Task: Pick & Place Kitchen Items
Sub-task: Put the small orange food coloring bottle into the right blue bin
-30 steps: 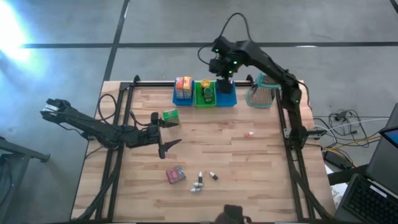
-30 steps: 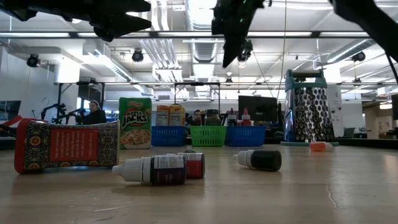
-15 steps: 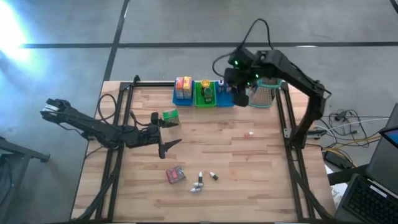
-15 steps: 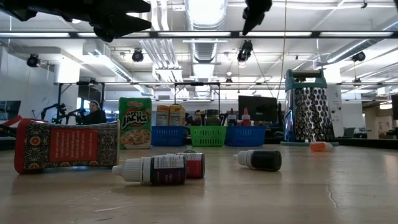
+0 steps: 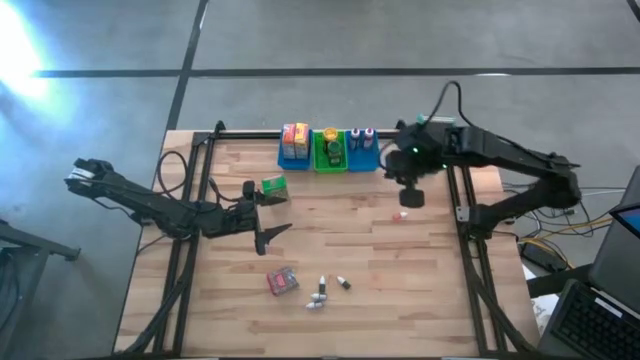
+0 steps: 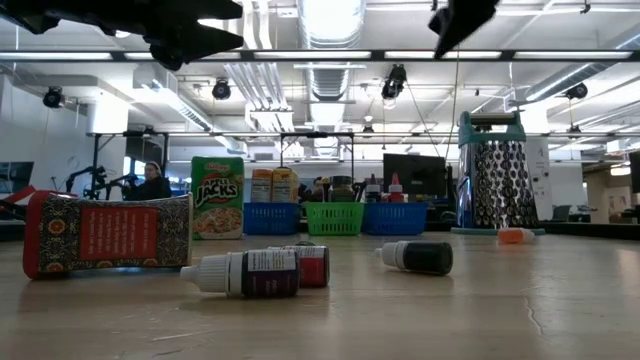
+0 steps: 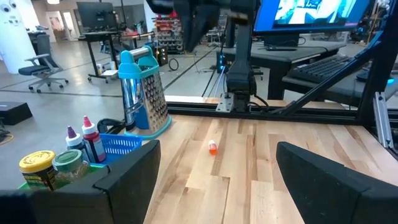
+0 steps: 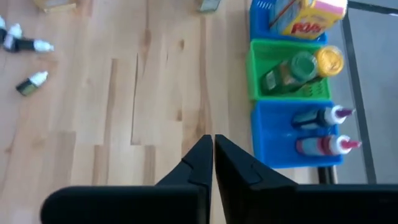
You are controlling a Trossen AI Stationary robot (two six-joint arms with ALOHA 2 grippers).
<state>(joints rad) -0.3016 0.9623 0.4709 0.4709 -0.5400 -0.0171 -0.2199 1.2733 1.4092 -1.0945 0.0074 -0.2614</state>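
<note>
Three small plastic bins sit side by side at the far edge of a wooden table (image 5: 340,235). First blue bin (image 5: 294,152): yellow-red boxes (image 5: 295,135), standing upright; the exact count is unclear. Green bin (image 5: 330,157), in the middle: two jars (image 8: 298,68), one with a yellow lid, one with a green lid. Second blue bin (image 8: 273,140): two small squeeze bottles (image 8: 323,130) standing side by side, one purple-tipped, one red-tipped.

Loose items on the table: one green cereal box (image 5: 273,186) near the bins, one red patterned packet (image 5: 283,281) toward the near edge, and four small dropper bottles (image 5: 326,290) close together beside that packet. One tiny orange-and-white item (image 5: 400,214) lies alone toward the right side. One metal grater (image 6: 496,170) with a teal handle stands at the far right corner.

Right gripper (image 5: 411,195) hangs in the air above the table just beside the second blue bin, its fingers pressed together and holding nothing. Left gripper (image 5: 272,236) hovers over the left-centre of the table, fingers spread apart, empty.
</note>
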